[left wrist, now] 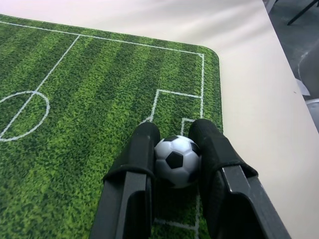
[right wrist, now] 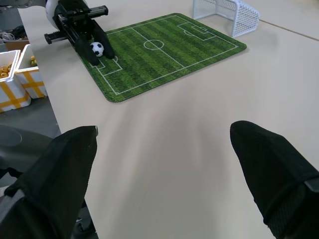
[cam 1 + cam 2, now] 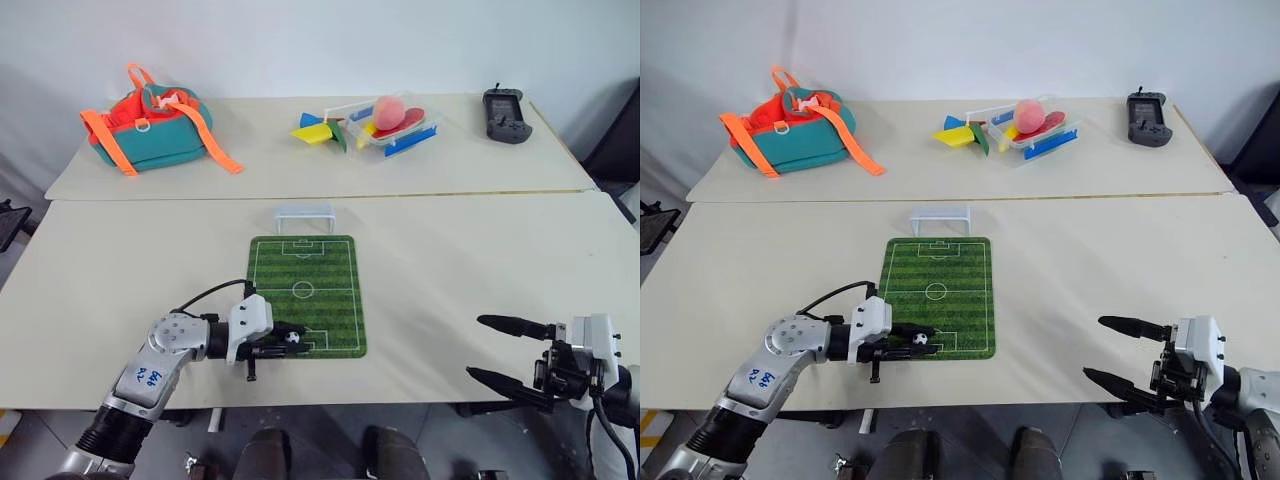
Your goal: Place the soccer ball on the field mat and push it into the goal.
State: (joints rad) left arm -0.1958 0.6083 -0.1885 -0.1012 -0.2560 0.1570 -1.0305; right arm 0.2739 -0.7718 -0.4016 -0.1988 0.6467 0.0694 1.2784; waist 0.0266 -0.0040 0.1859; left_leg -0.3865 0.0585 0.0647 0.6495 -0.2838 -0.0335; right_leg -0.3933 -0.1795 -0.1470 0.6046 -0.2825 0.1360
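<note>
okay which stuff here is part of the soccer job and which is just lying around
Job: soccer ball, held in the left hand; field mat; goal.

Lying about: orange and teal bag, clear tray of toys, black controller.

On the near table we list the field mat (image 3: 936,296) with the goal (image 3: 940,218) at its far end, the left gripper (image 3: 918,341) pinching the soccer ball (image 3: 921,340) over its near end, and the right gripper (image 3: 1118,352), spread, well apart.
</note>
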